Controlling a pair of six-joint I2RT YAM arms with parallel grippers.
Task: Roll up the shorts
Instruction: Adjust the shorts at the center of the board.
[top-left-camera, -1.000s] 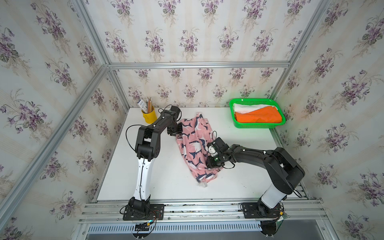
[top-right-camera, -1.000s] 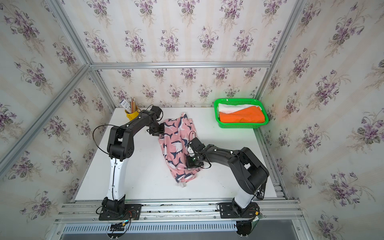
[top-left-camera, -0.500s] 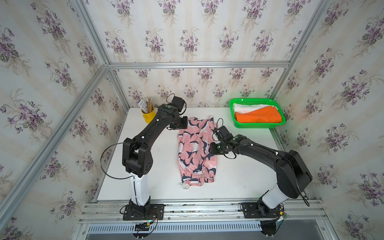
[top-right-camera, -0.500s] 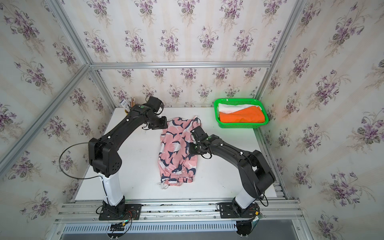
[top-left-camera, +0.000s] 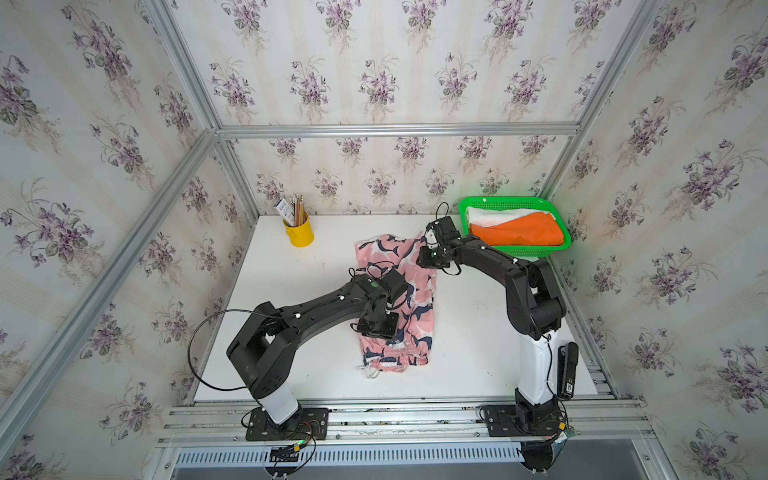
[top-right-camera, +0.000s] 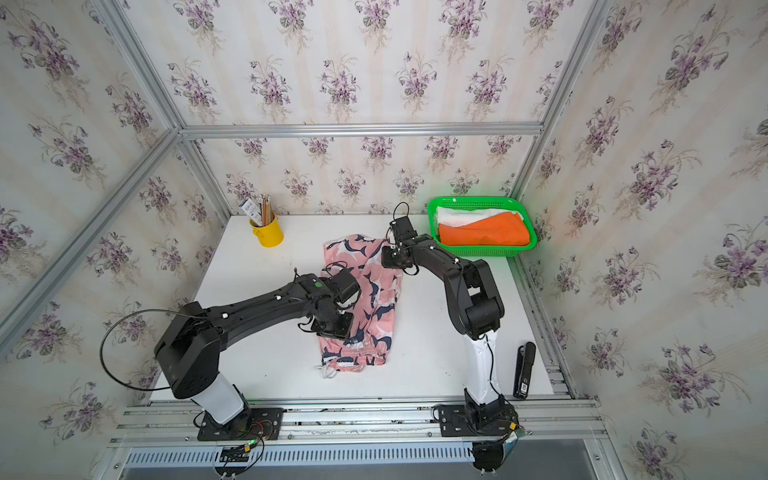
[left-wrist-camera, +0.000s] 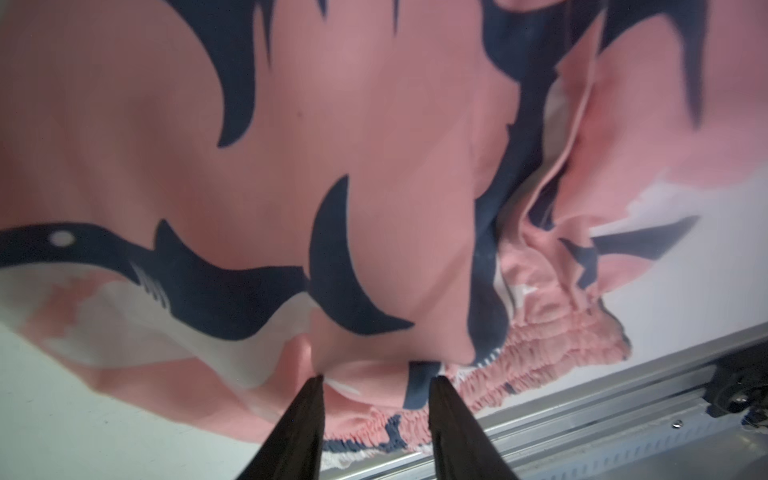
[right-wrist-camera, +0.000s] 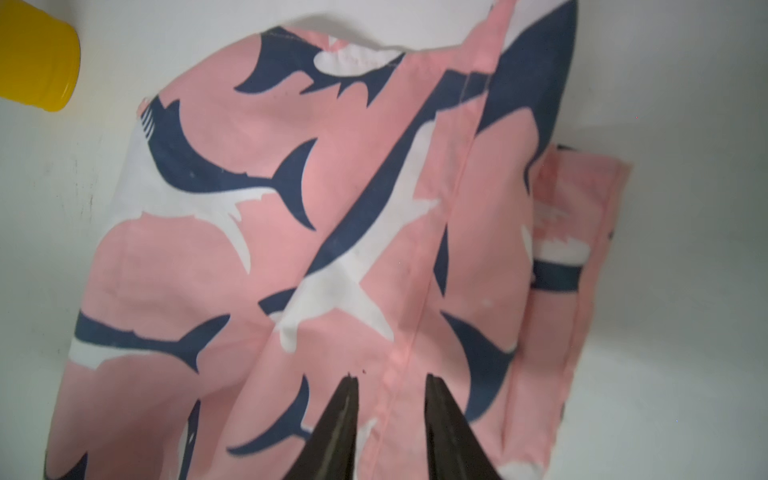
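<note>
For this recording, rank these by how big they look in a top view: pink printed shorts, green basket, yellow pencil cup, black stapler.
1. pink printed shorts, largest even with both arms covering part of them
2. green basket
3. yellow pencil cup and black stapler: too alike to rank; the stapler is longer, the cup wider.

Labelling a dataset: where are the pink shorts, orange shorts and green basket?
pink shorts (top-left-camera: 422, 316), in a top view, printed middle cloth
orange shorts (top-left-camera: 519, 232), in a top view, its middle
green basket (top-left-camera: 503, 203), in a top view, far wall
</note>
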